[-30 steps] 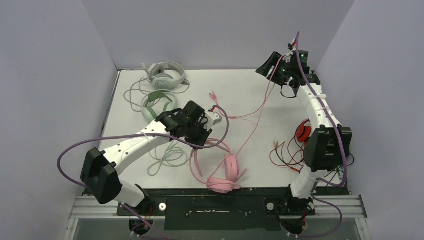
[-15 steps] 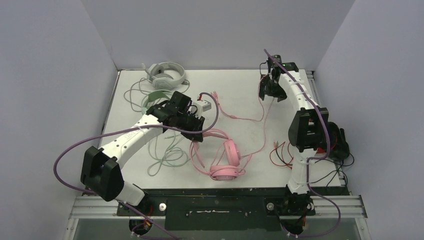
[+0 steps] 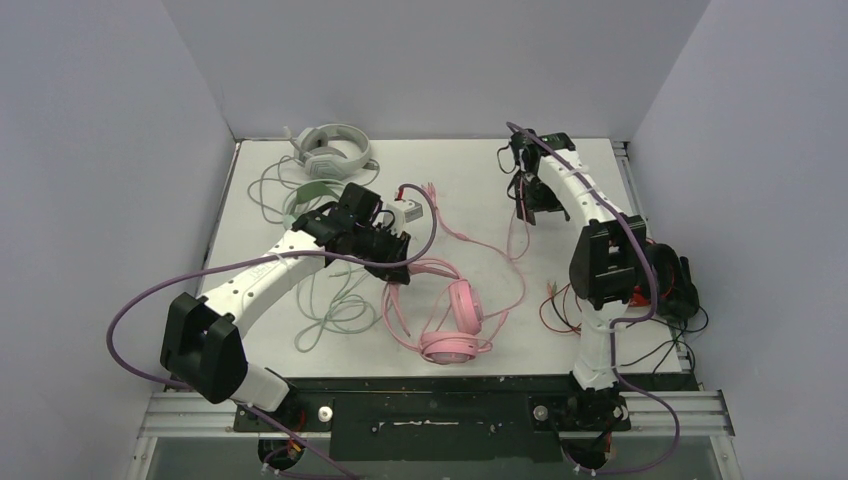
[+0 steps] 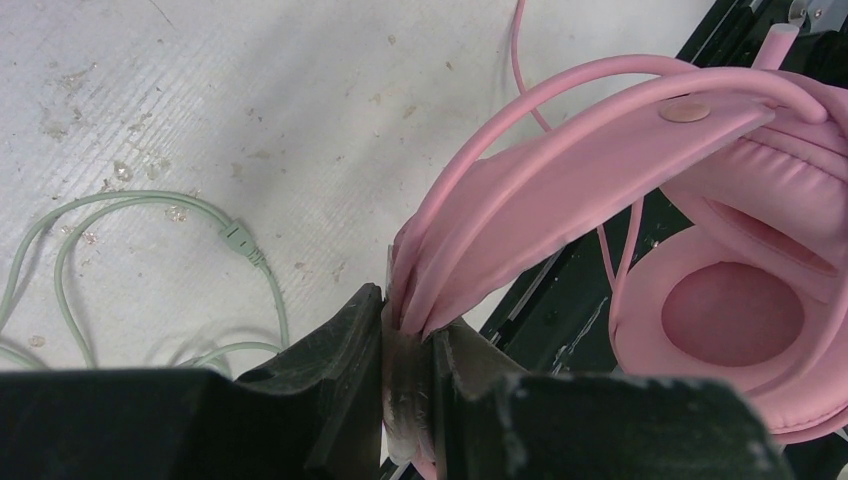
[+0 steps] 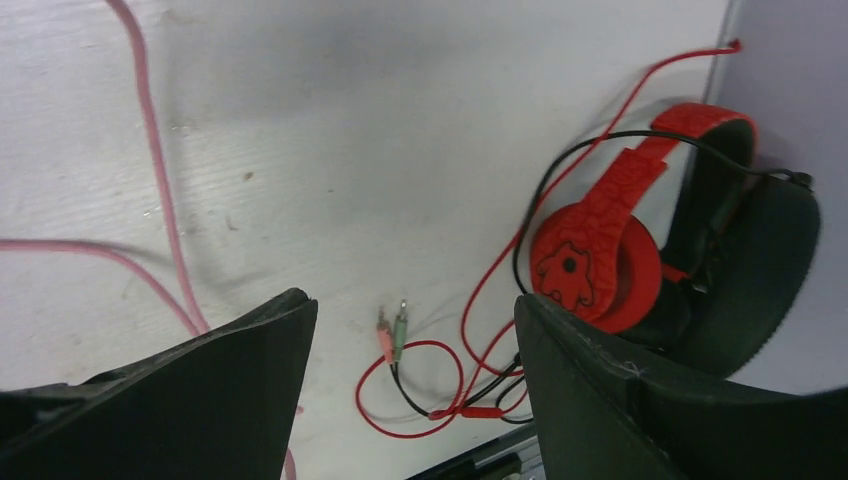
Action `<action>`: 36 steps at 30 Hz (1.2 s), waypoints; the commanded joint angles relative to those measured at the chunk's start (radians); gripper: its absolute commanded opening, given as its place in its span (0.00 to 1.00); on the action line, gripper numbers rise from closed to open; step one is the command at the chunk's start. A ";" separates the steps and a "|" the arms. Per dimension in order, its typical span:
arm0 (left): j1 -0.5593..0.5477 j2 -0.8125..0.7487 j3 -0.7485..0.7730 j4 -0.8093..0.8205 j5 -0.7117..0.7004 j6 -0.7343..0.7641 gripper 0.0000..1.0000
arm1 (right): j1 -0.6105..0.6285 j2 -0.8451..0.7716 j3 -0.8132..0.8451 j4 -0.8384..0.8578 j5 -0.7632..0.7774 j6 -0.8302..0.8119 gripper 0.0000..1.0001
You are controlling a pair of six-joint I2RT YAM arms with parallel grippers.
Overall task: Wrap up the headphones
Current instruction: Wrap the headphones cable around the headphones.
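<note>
Your left gripper (image 4: 405, 325) is clamped on the headband of the pink headset (image 4: 610, 140), whose cups rest near the front middle of the table (image 3: 470, 170). Your right gripper (image 5: 410, 315) hangs over the table with its jaws wide apart and nothing between them, the pink cable (image 5: 155, 150) on one side and the red headphones (image 5: 595, 255) on the other. The mint green headset (image 3: 312, 205) and the grey-white headset (image 3: 330, 148) lie toward the far left corner.

Top camera overlooks the whole table (image 3: 480, 170); wrist cameras sit close, the left sharing the pink headset (image 3: 465, 303).
</note>
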 commanded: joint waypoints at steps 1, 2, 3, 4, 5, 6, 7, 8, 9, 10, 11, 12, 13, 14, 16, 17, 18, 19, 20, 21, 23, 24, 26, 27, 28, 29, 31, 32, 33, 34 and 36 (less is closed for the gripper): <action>0.003 -0.048 0.013 0.055 0.095 -0.042 0.00 | 0.018 -0.005 0.039 -0.080 0.311 0.065 0.74; 0.003 -0.047 0.013 0.055 0.094 -0.043 0.00 | 0.021 0.000 0.052 -0.088 0.353 0.080 0.74; 0.003 -0.045 0.014 0.055 0.093 -0.042 0.00 | 0.021 0.000 0.062 -0.086 0.395 0.089 0.74; 0.003 -0.043 0.014 0.053 0.093 -0.043 0.00 | 0.023 -0.003 0.067 -0.077 0.437 0.090 0.75; 0.003 -0.042 0.014 0.053 0.093 -0.042 0.00 | 0.025 -0.006 0.070 -0.061 0.482 0.077 0.75; 0.003 -0.042 0.015 0.052 0.092 -0.043 0.00 | 0.030 -0.005 0.074 -0.034 0.544 0.043 0.76; 0.003 -0.042 0.015 0.052 0.091 -0.043 0.00 | 0.039 0.006 0.080 -0.029 0.633 0.036 0.79; 0.003 -0.042 0.015 0.050 0.089 -0.043 0.00 | 0.050 0.023 0.088 -0.041 0.722 0.040 0.83; 0.003 -0.042 0.016 0.050 0.089 -0.043 0.00 | 0.056 0.036 0.100 -0.054 0.774 0.057 0.85; 0.003 -0.043 0.016 0.050 0.088 -0.043 0.00 | 0.058 0.044 0.120 -0.069 0.779 0.073 0.86; 0.003 -0.046 0.016 0.049 0.087 -0.044 0.00 | 0.061 0.048 0.135 -0.078 0.764 0.085 0.87; 0.003 -0.046 0.017 0.049 0.086 -0.045 0.00 | 0.062 0.045 0.145 -0.078 0.749 0.091 0.87; 0.003 -0.046 0.018 0.049 0.085 -0.046 0.00 | 0.060 0.041 0.147 -0.064 0.724 0.093 0.88; 0.003 -0.046 0.018 0.047 0.085 -0.047 0.00 | 0.049 0.033 0.151 -0.049 0.682 0.092 0.88; 0.003 -0.048 0.018 0.045 0.086 -0.047 0.00 | 0.016 -0.035 0.108 0.051 0.441 0.039 0.86; 0.003 -0.051 0.016 0.046 0.086 -0.047 0.00 | 0.001 -0.086 0.050 0.122 0.328 0.013 0.85; 0.003 -0.053 0.013 0.048 0.086 -0.049 0.00 | -0.018 -0.147 -0.015 0.203 0.213 -0.003 0.84; 0.003 -0.055 0.010 0.048 0.086 -0.049 0.00 | -0.031 -0.203 -0.077 0.269 0.128 -0.005 0.83; 0.003 -0.055 0.010 0.046 0.087 -0.049 0.00 | -0.041 -0.261 -0.159 0.323 0.060 -0.004 0.83; 0.003 -0.054 0.010 0.044 0.087 -0.049 0.00 | -0.050 -0.313 -0.218 0.390 -0.017 -0.004 0.82; 0.002 -0.055 0.011 0.041 0.086 -0.047 0.00 | -0.056 -0.408 -0.321 0.448 -0.179 0.016 0.82; 0.002 -0.055 0.010 0.041 0.089 -0.047 0.00 | -0.055 -0.439 -0.367 0.464 -0.231 0.034 0.82; 0.001 -0.055 0.011 0.041 0.089 -0.049 0.00 | -0.048 -0.500 -0.470 0.498 -0.316 0.086 0.81; -0.001 -0.054 0.009 0.041 0.089 -0.049 0.00 | -0.044 -0.528 -0.519 0.512 -0.337 0.124 0.80; -0.002 -0.054 0.009 0.042 0.089 -0.051 0.00 | -0.037 -0.563 -0.572 0.528 -0.347 0.154 0.79; -0.002 -0.054 0.007 0.042 0.091 -0.052 0.00 | -0.029 -0.598 -0.621 0.551 -0.352 0.175 0.79; -0.003 -0.055 0.007 0.040 0.088 -0.054 0.00 | -0.021 -0.666 -0.719 0.592 -0.354 0.200 0.76; -0.003 -0.058 0.008 0.036 0.089 -0.053 0.00 | -0.020 -0.693 -0.775 0.612 -0.359 0.199 0.75; -0.003 -0.060 0.005 0.035 0.088 -0.051 0.00 | -0.021 -0.715 -0.812 0.629 -0.365 0.192 0.75; -0.004 -0.064 0.006 0.035 0.086 -0.052 0.00 | -0.021 -0.729 -0.844 0.644 -0.366 0.178 0.74; -0.005 -0.069 0.004 0.036 0.083 -0.052 0.00 | -0.021 -0.737 -0.894 0.661 -0.389 0.134 0.73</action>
